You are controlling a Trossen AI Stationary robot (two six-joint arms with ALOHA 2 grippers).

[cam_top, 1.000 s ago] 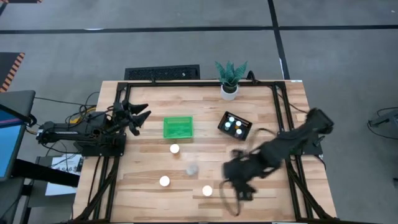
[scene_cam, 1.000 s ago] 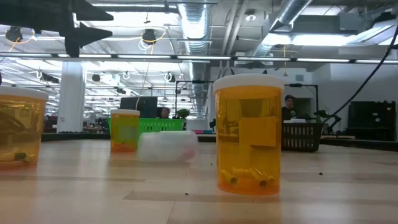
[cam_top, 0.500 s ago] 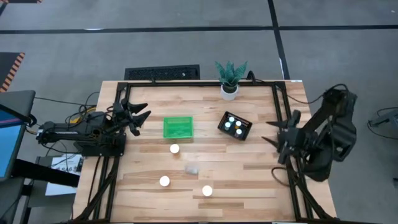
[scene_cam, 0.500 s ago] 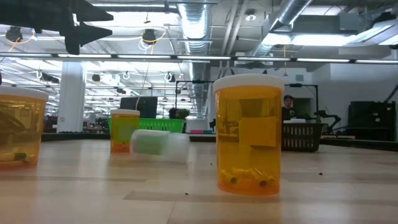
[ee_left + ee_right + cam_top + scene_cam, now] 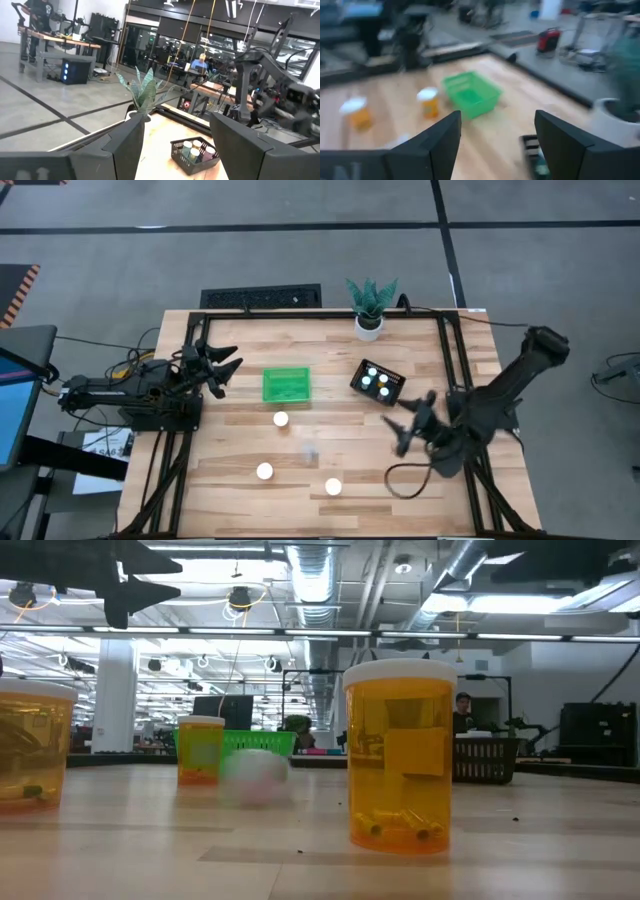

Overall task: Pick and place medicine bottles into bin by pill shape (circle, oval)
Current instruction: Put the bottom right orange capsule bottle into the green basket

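Three upright amber medicine bottles with white caps stand on the wooden table [image 5: 281,419] [image 5: 264,471] [image 5: 333,487]. A fourth bottle [image 5: 308,452] lies on its side between them and shows blurred in the low view [image 5: 255,776]. Several more bottles stand in the black bin [image 5: 378,383]. The green bin [image 5: 286,385] holds nothing that I can see. My right gripper [image 5: 396,427] is open and empty over the table's right part, near the black bin. My left gripper [image 5: 232,361] waits open at the left edge.
A white pot with a green plant [image 5: 369,308] stands at the far edge. A black frame [image 5: 455,360] runs around the table. In the right wrist view the green bin [image 5: 470,94] and two upright bottles [image 5: 428,102] [image 5: 355,113] lie ahead.
My right arm has swung from over the table's near right part out to the right edge, then back in over the table, near the black bin, its fingers staying apart. The lying bottle has rolled and turned about where it lies.
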